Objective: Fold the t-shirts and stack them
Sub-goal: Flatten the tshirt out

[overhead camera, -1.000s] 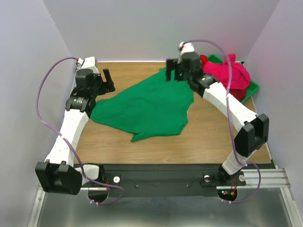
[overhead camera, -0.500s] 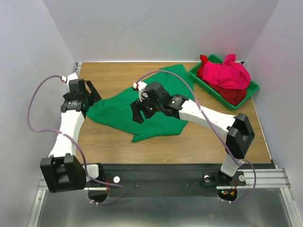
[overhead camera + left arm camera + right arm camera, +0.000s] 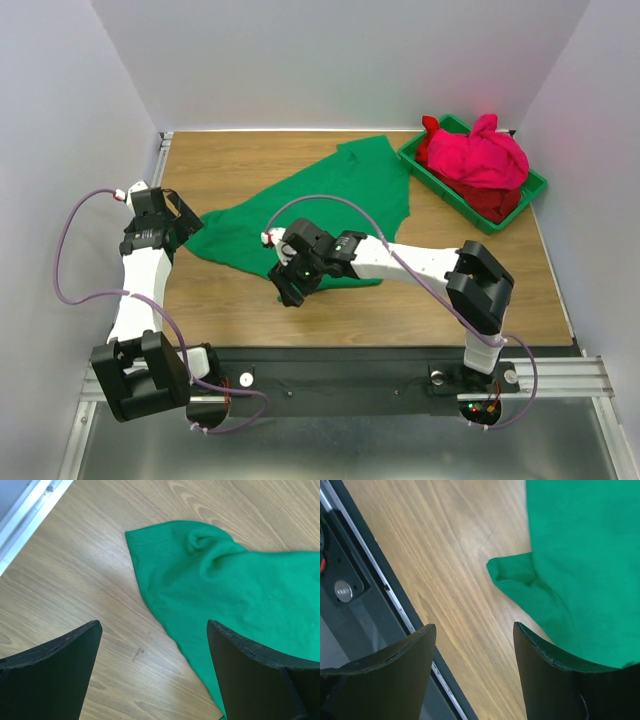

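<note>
The green t-shirt (image 3: 330, 195) lies spread flat and slantwise on the wooden table (image 3: 420, 300). My left gripper (image 3: 185, 222) is open and empty over the shirt's left corner; that corner shows in the left wrist view (image 3: 200, 580). My right gripper (image 3: 288, 290) is open and empty over the shirt's near tip, which shows in the right wrist view (image 3: 515, 575). The pink t-shirt (image 3: 480, 155) lies bunched on the darker red t-shirt (image 3: 495, 203) in the bin.
A green plastic bin (image 3: 425, 170) stands at the back right corner of the table. The table's near edge with a black rail (image 3: 365, 565) runs just below my right gripper. A white wall strip (image 3: 25, 515) borders the table's left side.
My right arm swung from the shirt's far corner by the bin across to its near tip. My left arm drew back toward the near left, down to the shirt's left corner.
</note>
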`<action>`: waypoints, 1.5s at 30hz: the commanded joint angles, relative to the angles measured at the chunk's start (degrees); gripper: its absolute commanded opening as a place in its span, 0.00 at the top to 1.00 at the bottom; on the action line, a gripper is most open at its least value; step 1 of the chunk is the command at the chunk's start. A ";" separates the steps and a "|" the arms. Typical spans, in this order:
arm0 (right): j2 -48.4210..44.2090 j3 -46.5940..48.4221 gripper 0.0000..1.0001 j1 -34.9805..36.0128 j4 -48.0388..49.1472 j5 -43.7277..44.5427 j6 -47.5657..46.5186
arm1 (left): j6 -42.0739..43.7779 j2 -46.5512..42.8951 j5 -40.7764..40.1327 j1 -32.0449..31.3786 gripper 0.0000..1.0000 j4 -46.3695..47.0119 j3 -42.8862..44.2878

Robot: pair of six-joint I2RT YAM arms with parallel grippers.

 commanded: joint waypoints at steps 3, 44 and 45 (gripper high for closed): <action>3.07 2.26 0.33 1.51 0.70 -0.31 -1.77 | -1.21 -1.81 1.35 0.72 0.02 2.75 -1.39; 11.70 0.61 1.00 -0.84 10.02 35.20 4.46 | -0.24 -2.69 3.37 0.80 0.02 5.21 -3.58; 10.56 -2.45 1.00 -1.99 9.76 35.81 5.95 | -0.68 -2.95 3.63 0.89 0.01 5.65 -4.63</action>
